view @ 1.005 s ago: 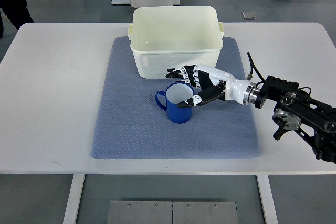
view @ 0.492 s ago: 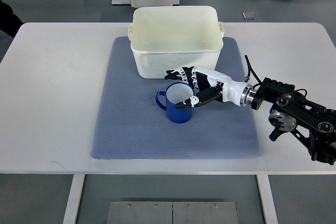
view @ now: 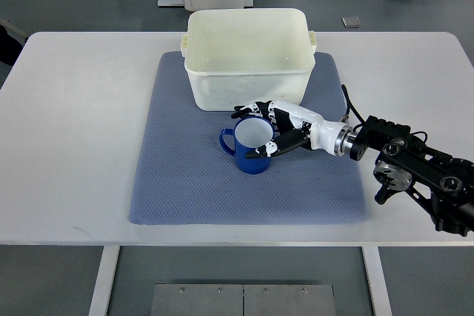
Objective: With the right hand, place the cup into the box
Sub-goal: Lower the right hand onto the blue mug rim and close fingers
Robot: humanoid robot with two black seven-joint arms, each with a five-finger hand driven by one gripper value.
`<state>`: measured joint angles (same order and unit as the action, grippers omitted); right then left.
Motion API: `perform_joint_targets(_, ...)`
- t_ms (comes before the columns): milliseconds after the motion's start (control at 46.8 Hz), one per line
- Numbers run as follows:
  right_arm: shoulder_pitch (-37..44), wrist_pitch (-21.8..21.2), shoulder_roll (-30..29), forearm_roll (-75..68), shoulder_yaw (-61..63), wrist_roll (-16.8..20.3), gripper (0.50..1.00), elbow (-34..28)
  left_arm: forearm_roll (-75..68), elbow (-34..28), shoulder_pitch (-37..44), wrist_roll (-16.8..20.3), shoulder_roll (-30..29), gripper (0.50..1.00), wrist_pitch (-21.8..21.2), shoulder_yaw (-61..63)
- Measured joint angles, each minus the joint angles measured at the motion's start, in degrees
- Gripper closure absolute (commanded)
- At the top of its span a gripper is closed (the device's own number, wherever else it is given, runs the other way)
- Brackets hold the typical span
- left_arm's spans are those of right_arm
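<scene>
Blue cup: glossy blue enamel-look cup with white inside (view: 250, 150), seen upright, mouth up, on a blue-grey textured mat (view: 185, 183); handle is turned to the picture's left, away from the hand.
Right hand: white-and-black fingered right hand (view: 278, 129), reaching in from the picture's right, is set against the cup's right side.
Fingers: open on both sides of the cup, upper fingers (view: 248, 111) over the far rim, thumb along the near rim; judged not yet a grasp, fingers still to close.
Key relation: cup lies just left of the palm; the cream plastic rectangular box (view: 246, 55) sits directly beyond the cup, apart from it, opening up.
Next move (judged): cup must be grasped, lifted above the box's near wall, then carried forward.
Left hand: not seen.
Surface: white table (view: 74, 123) under the mat.
Room: grey floor, white equipment base at the top edge, a person's shoes in the top right corner.
</scene>
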<state>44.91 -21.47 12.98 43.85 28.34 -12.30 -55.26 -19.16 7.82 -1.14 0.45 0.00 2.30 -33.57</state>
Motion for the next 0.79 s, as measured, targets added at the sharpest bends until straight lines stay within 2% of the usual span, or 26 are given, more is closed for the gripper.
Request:
perform_joint_targets(385,-0.30,0.02,-1.23,0.00,-0.75,-0.11,0.523,1.81,0.00,0.00,0.00,0.00,0.00,0.500,0.00,0.00)
perform_joint_targets(556,-0.60,0.02,-1.59,0.00,-0.75,-0.15,0.557,3.00,0.00,0.00,0.00,0.00,0.00,0.500,0.00,0.00)
perform_joint_targets(620,-0.67,0.02,-1.64,0.00,-0.75,-0.27,0.596,3.25,0.00,0.00,0.00,0.00,0.00,0.500,0.00,0.00)
perform_joint_targets(684,-0.96,0.02,-1.65,0.00,-0.75,-0.37,0.663,3.28,0.00,0.00,0.00,-0.01,0.00,0.500,0.00,0.00)
perform_joint_targets(727,-1.05,0.02,-1.71,0.00,-0.75,-0.37,0.724,3.29,0.00,0.00,0.00,-0.03,0.00,0.500,0.00,0.00)
perform_joint_targets(791,-1.14,0.01,-1.73,0.01,-0.75,-0.43,0.854,3.28,0.00,0.00,0.00,-0.03,0.00,0.500,-0.01,0.00)
